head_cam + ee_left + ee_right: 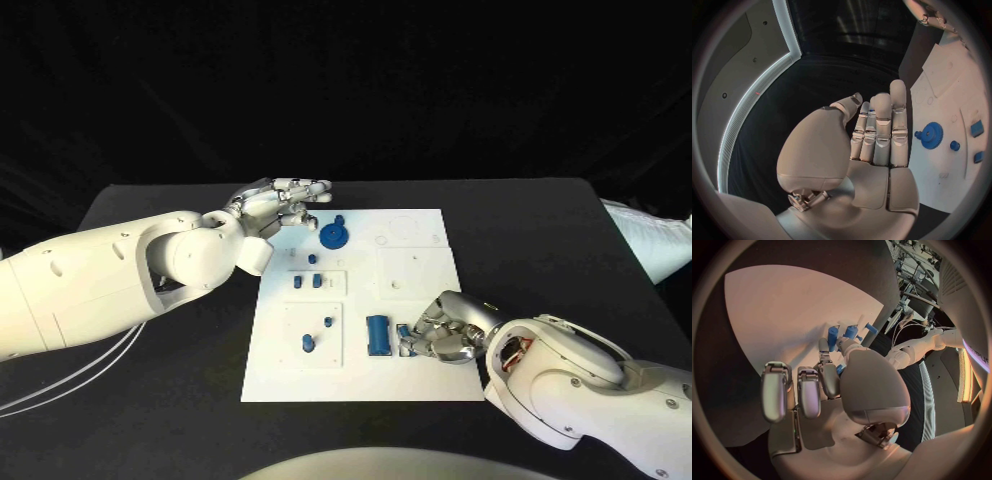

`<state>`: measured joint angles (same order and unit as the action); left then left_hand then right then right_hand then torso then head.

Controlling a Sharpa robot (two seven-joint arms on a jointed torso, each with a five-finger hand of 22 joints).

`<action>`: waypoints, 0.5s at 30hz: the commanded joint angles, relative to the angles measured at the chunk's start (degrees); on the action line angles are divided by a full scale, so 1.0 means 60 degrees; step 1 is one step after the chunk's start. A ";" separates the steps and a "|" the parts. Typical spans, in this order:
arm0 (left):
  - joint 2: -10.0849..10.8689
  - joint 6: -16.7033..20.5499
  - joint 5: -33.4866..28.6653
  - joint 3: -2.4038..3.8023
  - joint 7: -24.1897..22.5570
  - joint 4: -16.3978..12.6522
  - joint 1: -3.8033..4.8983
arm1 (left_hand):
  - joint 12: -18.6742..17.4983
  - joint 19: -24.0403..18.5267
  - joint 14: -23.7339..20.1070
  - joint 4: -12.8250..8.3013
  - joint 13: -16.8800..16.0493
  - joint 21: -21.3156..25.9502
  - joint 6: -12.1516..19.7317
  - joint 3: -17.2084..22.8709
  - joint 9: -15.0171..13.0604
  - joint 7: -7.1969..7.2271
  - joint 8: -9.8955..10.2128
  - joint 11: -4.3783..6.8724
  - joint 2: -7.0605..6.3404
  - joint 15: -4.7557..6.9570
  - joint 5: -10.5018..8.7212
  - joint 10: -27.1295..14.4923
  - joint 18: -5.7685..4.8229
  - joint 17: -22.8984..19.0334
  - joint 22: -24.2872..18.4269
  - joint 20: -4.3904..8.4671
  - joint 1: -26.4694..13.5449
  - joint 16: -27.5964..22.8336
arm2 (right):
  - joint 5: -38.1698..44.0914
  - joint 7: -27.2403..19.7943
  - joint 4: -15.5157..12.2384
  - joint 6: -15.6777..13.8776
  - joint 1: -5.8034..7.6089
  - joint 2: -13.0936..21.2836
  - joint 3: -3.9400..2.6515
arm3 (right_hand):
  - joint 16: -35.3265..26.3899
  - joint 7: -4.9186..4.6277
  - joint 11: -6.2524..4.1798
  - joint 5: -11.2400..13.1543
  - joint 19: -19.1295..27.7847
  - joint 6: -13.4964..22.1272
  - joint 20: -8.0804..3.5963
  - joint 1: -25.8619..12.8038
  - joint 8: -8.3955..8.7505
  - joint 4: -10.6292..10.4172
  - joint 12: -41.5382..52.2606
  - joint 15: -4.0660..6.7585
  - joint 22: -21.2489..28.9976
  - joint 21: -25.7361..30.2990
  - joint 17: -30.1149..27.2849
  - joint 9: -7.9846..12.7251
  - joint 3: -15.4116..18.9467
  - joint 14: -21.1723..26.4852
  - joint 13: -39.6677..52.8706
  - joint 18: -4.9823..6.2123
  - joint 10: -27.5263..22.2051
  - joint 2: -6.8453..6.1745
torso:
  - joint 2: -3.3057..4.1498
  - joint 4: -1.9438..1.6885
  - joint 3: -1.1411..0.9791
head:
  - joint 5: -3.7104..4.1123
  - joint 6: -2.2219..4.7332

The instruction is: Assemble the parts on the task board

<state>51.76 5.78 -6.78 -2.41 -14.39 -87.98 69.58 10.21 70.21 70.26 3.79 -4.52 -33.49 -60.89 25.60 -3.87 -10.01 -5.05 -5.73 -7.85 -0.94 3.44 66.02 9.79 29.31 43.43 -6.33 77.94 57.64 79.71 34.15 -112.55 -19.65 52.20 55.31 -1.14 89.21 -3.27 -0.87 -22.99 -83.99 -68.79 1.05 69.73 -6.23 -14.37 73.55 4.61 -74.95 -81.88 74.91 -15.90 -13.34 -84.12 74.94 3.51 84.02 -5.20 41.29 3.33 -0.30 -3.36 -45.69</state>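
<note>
Black table (548, 230) under the task board (418, 380): my right hand (450, 335) sits just right of the blue cylinder (378, 334), probably pinching a small blue part. Left hand (281, 205), fingers extended, empty, beside the blue gear (335, 235).

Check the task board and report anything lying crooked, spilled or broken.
Nothing stands out. The task board lies flat and square on the black table, and the blue gear and smaller blue parts sit on it with no visible damage. The right robot hand is at the blue cylinder.
</note>
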 commanded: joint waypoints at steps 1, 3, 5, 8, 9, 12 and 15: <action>-0.0011 -0.0152 0.0030 0.0005 -0.0036 -0.0037 0.0005 | 0.0033 0.0028 -0.0076 -0.0032 0.0014 0.0034 0.0047 -0.0043 -0.0003 0.0002 -0.0036 -0.0002 0.0088 0.0013 0.0043 -0.0082 0.0108 -0.0008 -0.0013 -0.0037 -0.0012 0.0063 | 0.0016 0.0056 0.0035 0.0218 -0.0009 -0.0023 0.0004 | 0.0043 0.0003 -0.0057 -0.0057 -0.0292 -0.0055 0.0000 -0.0083 0.0040 0.0003 0.0065 0.0056 -0.0582 -0.0048 0.2389 0.0010 0.0069 -0.0951 0.1135 -0.0141 0.0315 0.0006 | 0.0000 0.0001 0.0001 | -0.0006 -0.0004; -0.0009 -0.0151 0.0030 0.0005 -0.0035 -0.0040 0.0006 | 0.0033 0.0028 -0.0076 -0.0032 0.0014 0.0034 0.0047 -0.0043 -0.0003 0.0002 -0.0036 -0.0002 0.0088 0.0013 0.0043 -0.0082 0.0108 -0.0008 -0.0013 -0.0037 -0.0012 0.0063 | 0.0038 0.0059 0.0056 0.0238 -0.0009 -0.0040 0.0004 | 0.0042 0.0007 -0.0059 -0.0090 -0.0294 -0.0064 -0.0001 -0.0093 0.0039 0.0000 0.0074 0.0058 -0.0588 -0.0052 0.2387 0.0008 0.0096 -0.0951 0.1142 -0.0142 0.0317 0.0013 | 0.0001 0.0002 0.0002 | -0.0005 -0.0001; -0.0008 -0.0151 0.0030 0.0005 -0.0034 -0.0041 0.0006 | 0.0033 0.0028 -0.0076 -0.0032 0.0014 0.0034 0.0047 -0.0043 -0.0003 0.0002 -0.0036 -0.0002 0.0088 0.0013 0.0043 -0.0082 0.0108 -0.0008 -0.0013 -0.0037 -0.0012 0.0063 | 0.0055 0.0060 0.0064 0.0251 -0.0009 -0.0060 0.0004 | 0.0041 0.0007 -0.0061 -0.0111 -0.0292 -0.0070 -0.0002 -0.0106 0.0039 -0.0006 0.0071 0.0060 -0.0584 -0.0048 0.2385 0.0006 0.0121 -0.0951 0.1142 -0.0141 0.0317 0.0019 | 0.0000 0.0002 0.0000 | -0.0005 -0.0002; -0.0007 -0.0158 0.0030 0.0005 -0.0025 -0.0043 0.0006 | 0.0033 0.0028 -0.0076 -0.0032 0.0014 0.0034 0.0047 -0.0043 -0.0003 0.0002 -0.0036 -0.0002 0.0088 0.0013 0.0043 -0.0082 0.0108 -0.0008 -0.0013 -0.0037 -0.0012 0.0063 | 0.0072 0.0060 0.0057 0.0261 -0.0009 -0.0095 0.0004 | 0.0043 0.0010 -0.0062 -0.0144 -0.0292 -0.0088 -0.0004 -0.0158 0.0036 -0.0038 0.0074 0.0061 -0.0584 -0.0048 0.2389 0.0000 0.0192 -0.0951 0.1147 -0.0141 0.0318 0.0031 | -0.0001 0.0003 -0.0001 | -0.0004 -0.0009; -0.0007 -0.0158 0.0030 0.0005 -0.0023 -0.0043 0.0006 | 0.0033 0.0028 -0.0076 -0.0032 0.0014 0.0034 0.0047 -0.0043 -0.0003 0.0002 -0.0036 -0.0002 0.0088 0.0013 0.0043 -0.0082 0.0108 -0.0008 -0.0013 -0.0037 -0.0012 0.0063 | 0.0076 0.0059 0.0054 0.0264 -0.0009 -0.0104 0.0004 | 0.0043 0.0011 -0.0062 -0.0148 -0.0292 -0.0092 -0.0005 -0.0170 0.0036 -0.0045 0.0076 0.0061 -0.0584 -0.0048 0.2389 -0.0001 0.0207 -0.0951 0.1149 -0.0141 0.0319 0.0033 | -0.0001 0.0005 -0.0001 | 0.0003 -0.0011; -0.0007 -0.0162 0.0031 0.0005 -0.0016 -0.0042 0.0006 | 0.0038 0.0026 -0.0081 -0.0027 0.0015 0.0039 0.0051 -0.0053 -0.0002 -0.0001 -0.0036 -0.0004 0.0085 0.0010 0.0041 -0.0089 0.0107 -0.0015 -0.0016 -0.0038 -0.0023 0.0065 | 0.0095 0.0058 0.0050 0.0268 -0.0008 -0.0143 0.0004 | 0.0040 0.0017 -0.0067 -0.0167 -0.0290 -0.0121 -0.0007 -0.0272 0.0031 -0.0114 0.0078 0.0065 -0.0580 -0.0044 0.2384 -0.0012 0.0341 -0.0950 0.1156 -0.0140 0.0322 0.0048 | -0.0003 0.0006 0.0001 | 0.0004 -0.0006; -0.0008 -0.0167 0.0031 0.0005 -0.0010 -0.0042 0.0006 | 0.0038 0.0026 -0.0081 -0.0027 0.0015 0.0039 0.0051 -0.0053 -0.0002 -0.0001 -0.0036 -0.0004 0.0085 0.0010 0.0041 -0.0089 0.0107 -0.0015 -0.0016 -0.0038 -0.0023 0.0065 | 0.0138 0.0059 0.0060 0.0273 -0.0008 -0.0162 0.0004 | 0.0037 0.0021 -0.0069 -0.0228 -0.0289 -0.0138 -0.0010 -0.0410 0.0033 -0.0214 0.0075 0.0066 -0.0579 -0.0041 0.2381 -0.0021 0.0519 -0.0950 0.1162 -0.0139 0.0324 0.0066 | -0.0006 0.0000 0.0003 | 0.0002 0.0003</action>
<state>51.78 5.78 -6.77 -2.41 -14.31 -88.06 69.59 10.21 70.21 70.26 3.79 -4.52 -33.49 -60.89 25.60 -3.87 -10.01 -5.05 -5.73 -7.85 -0.94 3.44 66.02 9.80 29.32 43.38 -6.33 77.94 57.64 79.85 34.55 -112.06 -19.13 52.23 54.53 -1.15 89.21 -3.14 -0.80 -24.15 -83.99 -69.33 1.05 67.69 -6.20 -15.56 73.83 4.61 -74.94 -81.88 74.93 -16.02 -10.56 -84.12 74.93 3.51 84.08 -4.82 41.28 3.35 -0.30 -3.35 -45.72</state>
